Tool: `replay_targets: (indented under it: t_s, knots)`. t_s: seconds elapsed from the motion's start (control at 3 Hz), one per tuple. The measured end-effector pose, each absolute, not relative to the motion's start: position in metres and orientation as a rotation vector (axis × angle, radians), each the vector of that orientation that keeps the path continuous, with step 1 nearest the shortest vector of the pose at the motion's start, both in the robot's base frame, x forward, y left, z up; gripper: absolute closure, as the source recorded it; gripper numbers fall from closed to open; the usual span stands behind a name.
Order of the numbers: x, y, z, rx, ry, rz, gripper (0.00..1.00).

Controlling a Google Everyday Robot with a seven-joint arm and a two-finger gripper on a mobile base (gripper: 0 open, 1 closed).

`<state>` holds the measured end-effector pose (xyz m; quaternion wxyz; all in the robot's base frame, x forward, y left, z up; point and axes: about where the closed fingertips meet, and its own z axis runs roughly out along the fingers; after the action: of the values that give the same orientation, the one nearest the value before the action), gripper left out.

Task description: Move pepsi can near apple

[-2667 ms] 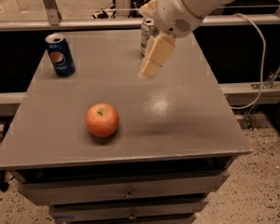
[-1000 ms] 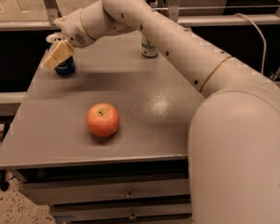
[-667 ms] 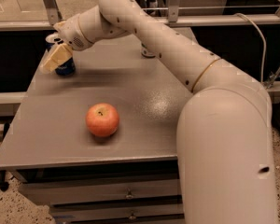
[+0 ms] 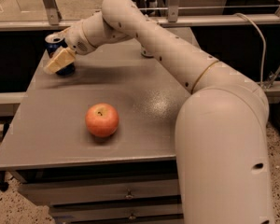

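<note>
The pepsi can (image 4: pixel 53 40) stands upright at the table's far left corner; its silver top and dark blue side show. My gripper (image 4: pixel 59 60) is right at the can, in front of it, and hides most of its body. The apple (image 4: pixel 102 120), red-orange with a short stem, sits on the grey table (image 4: pixel 149 101) left of the middle, well in front of and to the right of the can. My arm reaches across the table from the right foreground.
The base of another can (image 4: pixel 147 54) peeks out behind my arm at the table's back. A metal rail (image 4: pixel 214 18) runs behind the table. A cable (image 4: pixel 259 41) hangs at the right. Drawers (image 4: pixel 126 194) are under the table top.
My arm has swung from the back right of the table over to the far left corner, and the gripper is now at the pepsi can. The can and the apple have not moved.
</note>
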<state>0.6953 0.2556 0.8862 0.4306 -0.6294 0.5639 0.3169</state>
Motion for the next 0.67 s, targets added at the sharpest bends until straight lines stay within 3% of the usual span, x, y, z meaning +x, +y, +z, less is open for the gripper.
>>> replay_targets:
  t_s: [0.67]
  knots:
    - [0.688, 0.232, 0.900, -1.515, 1.413, 0.815, 0.64]
